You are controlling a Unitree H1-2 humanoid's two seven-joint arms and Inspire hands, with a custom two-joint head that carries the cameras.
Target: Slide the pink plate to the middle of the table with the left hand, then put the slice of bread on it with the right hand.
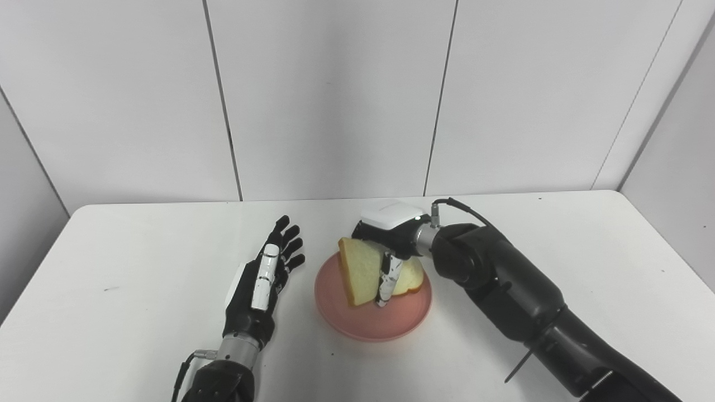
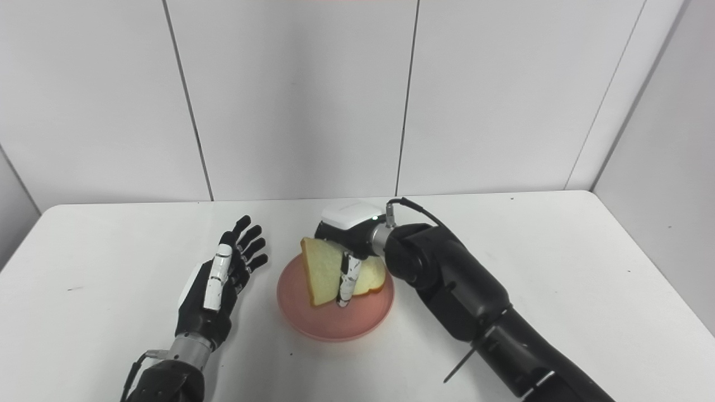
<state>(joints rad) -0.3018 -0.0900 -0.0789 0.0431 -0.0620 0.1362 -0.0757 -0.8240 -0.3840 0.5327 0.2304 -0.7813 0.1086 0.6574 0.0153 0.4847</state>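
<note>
The pink plate [image 1: 391, 321] lies near the middle of the white table. Over it my right hand [image 1: 391, 234] is shut on the slice of bread [image 1: 360, 271], which stands tilted on edge with its lower part at or just above the plate; a white and black finger [image 1: 386, 279] crosses the bread's face. To the plate's left rests my left hand [image 1: 262, 279], open with fingers spread and pointing away, holding nothing and a short gap from the rim.
The white table [image 1: 586, 262] ends at a white panelled wall behind, with its right edge near a side wall. My right forearm [image 1: 519, 301] crosses the table from the lower right toward the plate.
</note>
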